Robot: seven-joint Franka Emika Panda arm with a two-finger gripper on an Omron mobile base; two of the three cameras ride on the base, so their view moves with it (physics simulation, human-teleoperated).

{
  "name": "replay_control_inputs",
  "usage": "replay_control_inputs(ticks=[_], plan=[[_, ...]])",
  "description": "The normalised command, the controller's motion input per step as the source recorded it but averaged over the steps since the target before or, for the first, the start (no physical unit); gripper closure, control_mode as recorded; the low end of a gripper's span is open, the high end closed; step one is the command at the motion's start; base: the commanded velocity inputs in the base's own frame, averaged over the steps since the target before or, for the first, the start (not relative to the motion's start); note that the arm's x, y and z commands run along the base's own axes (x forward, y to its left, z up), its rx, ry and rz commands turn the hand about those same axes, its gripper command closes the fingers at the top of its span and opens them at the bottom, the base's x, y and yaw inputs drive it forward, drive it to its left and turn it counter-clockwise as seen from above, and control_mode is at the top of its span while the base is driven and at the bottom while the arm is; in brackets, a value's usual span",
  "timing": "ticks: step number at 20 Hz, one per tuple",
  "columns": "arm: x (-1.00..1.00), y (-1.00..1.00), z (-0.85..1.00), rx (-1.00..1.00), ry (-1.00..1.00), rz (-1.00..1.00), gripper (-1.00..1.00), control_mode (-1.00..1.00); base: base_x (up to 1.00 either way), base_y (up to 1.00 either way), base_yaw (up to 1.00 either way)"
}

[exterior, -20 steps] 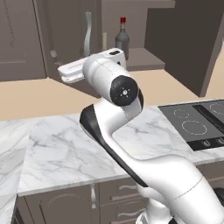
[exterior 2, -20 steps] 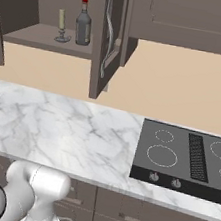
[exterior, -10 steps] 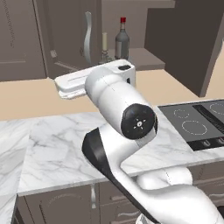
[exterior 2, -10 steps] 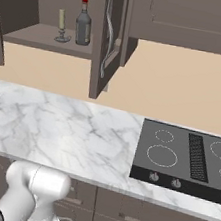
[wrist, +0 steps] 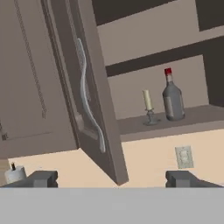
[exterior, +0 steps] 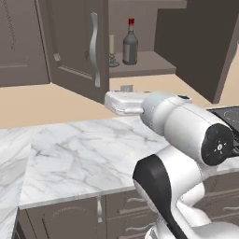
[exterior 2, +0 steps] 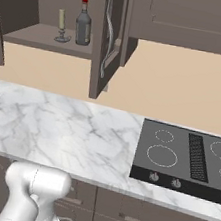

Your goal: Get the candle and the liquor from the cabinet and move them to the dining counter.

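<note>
The cabinet (wrist: 157,124) stands with its left door (wrist: 94,87) swung open. On its shelf the cream candle (wrist: 148,105) stands in a small grey holder, just left of the liquor (wrist: 173,98), a grey-brown bottle with a red cap. Both are upright, and they appear again as candle (exterior: 112,46) and liquor (exterior: 130,43), and as candle (exterior 2: 61,24) and liquor (exterior 2: 84,23). My gripper (wrist: 113,179) is open and holds nothing. It hangs below and well short of the shelf, facing the door's edge. The dining counter is out of view.
The open door's long curved silver handle (exterior: 94,49) hangs to the left of the shelf in my hand view. A marble worktop (exterior: 70,154) runs below, with a black cooktop (exterior 2: 186,155) at its right. A wall outlet (wrist: 183,156) sits under the shelf. Closed cabinet doors (exterior 2: 188,18) flank the opening.
The jaws have gone from shut to open. The hand has drawn back and down from the door handle, and the elbow has swung closer to the left base camera.
</note>
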Motion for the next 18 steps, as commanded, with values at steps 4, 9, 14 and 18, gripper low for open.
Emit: replay_control_inputs(ticks=[4,9,14,18], plan=[[0.03,-0.89,-0.33,0.26,0.44,0.0,-1.0,-1.0,0.0,0.0,0.0],[0.05,-0.61,-0.39,0.21,0.3,0.01,-1.0,-1.0,0.0,0.0,0.0],[0.16,-0.01,0.01,0.2,0.19,0.03,-1.0,-1.0,0.0,0.0,0.0],[0.27,0.24,0.14,0.16,0.14,0.0,-1.0,-1.0,0.0,0.0,0.0]])
